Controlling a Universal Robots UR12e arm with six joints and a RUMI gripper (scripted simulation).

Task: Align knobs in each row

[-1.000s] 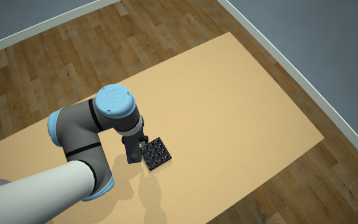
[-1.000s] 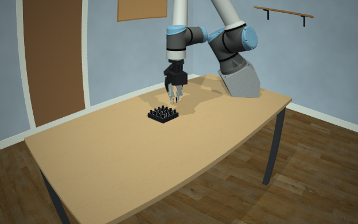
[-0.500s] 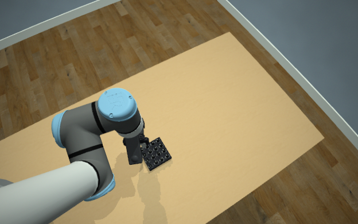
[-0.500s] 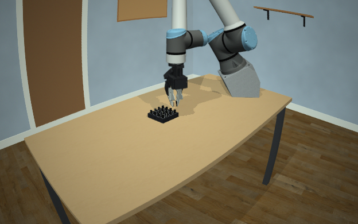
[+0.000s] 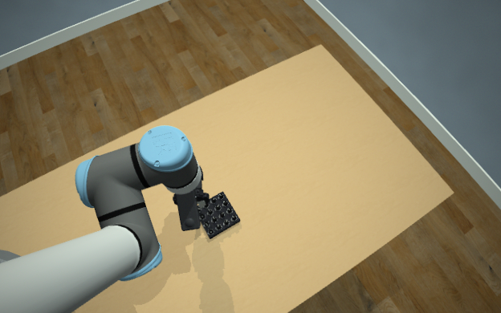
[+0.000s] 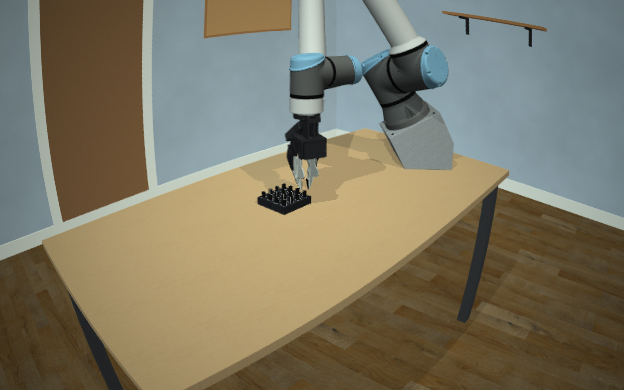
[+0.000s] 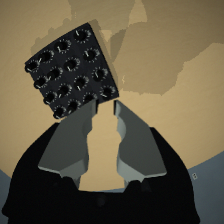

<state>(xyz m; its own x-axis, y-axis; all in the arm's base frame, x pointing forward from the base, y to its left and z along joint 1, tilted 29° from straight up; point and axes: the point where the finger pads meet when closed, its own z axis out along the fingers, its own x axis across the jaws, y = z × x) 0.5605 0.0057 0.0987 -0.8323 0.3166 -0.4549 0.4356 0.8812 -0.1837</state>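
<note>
The black knob box [image 5: 225, 227] [image 6: 272, 205] [image 7: 86, 67] lies on the table with a square grid of small black knobs on top. Pale marks ring the knobs. Row letters and most pointer directions are too small to read, so I cannot tell which knob differs. My gripper [image 6: 304, 187] [image 7: 106, 100] is open by a narrow gap, with nothing between its fingertips. It hangs above the box's edge on the robot-base side. In the wrist view, the left fingertip partly overlaps the box's lower edge and the knobs there; in the top view the gripper body stands beside the box.
The box rests on the wooden table [image 5: 314, 140] [image 6: 216, 260], away from its edges. The robot's grey base [image 6: 423, 145] stands at the table's far right end in the exterior view. The arm's shadow falls on the table near the box.
</note>
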